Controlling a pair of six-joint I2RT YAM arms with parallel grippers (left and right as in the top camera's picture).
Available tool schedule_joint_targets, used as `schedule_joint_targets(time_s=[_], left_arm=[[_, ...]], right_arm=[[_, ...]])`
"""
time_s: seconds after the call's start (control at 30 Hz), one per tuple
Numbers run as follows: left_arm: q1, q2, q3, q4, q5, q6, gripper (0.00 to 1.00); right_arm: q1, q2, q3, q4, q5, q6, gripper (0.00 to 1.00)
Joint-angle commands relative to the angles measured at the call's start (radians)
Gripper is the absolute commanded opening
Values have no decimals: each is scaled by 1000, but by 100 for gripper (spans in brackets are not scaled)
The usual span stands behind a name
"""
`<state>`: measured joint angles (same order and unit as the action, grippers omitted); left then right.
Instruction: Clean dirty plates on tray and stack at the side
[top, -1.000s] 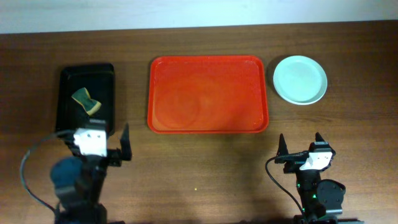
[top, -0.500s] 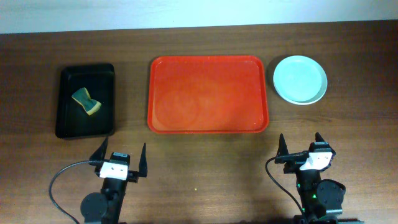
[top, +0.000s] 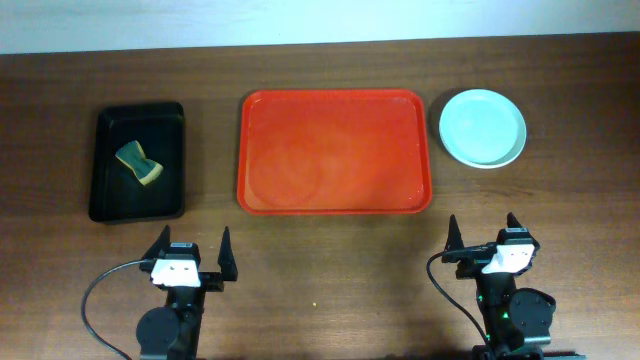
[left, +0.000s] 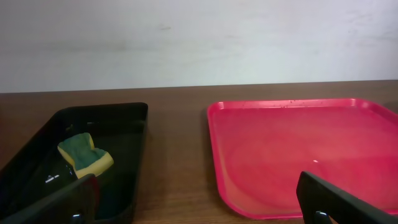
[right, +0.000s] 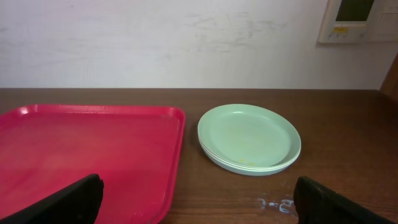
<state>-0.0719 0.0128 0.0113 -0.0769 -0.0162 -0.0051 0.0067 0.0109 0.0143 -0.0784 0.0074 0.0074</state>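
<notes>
The black two-finger left pincer (top: 192, 248) and black two-finger right pincer (top: 481, 232) both gape wide and empty, held low, aimed straight forward, well apart.

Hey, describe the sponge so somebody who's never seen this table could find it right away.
Start at the big red tray in the middle. Left of it lies a smaller black tray, and the sponge sits inside. It is the only thing in there, green and yellow, pinched at the waist.

Looks like a robotics lab or office room. Bare white wall (right: 155, 43) straight ahead of the right pincer (top: 482, 222), control panel (right: 357, 18) mounted up to its right. Wood-grain table (top: 320, 320) underneath, loose cable (top: 86, 305) trailing left of the left pincer (top: 195, 235).
</notes>
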Motion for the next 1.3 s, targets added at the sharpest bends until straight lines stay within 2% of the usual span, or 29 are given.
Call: schedule_joint_targets(time_s=[0.0, 0.1, 0.17, 0.3, 0.47, 1.27], left_arm=[[-20, -8, -3, -6, -16, -14, 99], [-24, -8, -3, -6, -19, -17, 99], [-24, -8, -3, -5, -37, -63, 100], [-24, -8, -3, -5, -35, 21, 99], [42, -8, -3, -7, -24, 20, 100], [51, -8, -3, -4, -26, 21, 99]], right_arm=[[5, -8, -9, -3, 5, 8, 99], [5, -8, -9, -3, 5, 8, 99], [5, -8, -9, -3, 5, 8, 99], [5, -8, -9, -3, 5, 8, 99], [5, -8, -9, -3, 5, 8, 99], [5, -8, -9, -3, 5, 8, 99]])
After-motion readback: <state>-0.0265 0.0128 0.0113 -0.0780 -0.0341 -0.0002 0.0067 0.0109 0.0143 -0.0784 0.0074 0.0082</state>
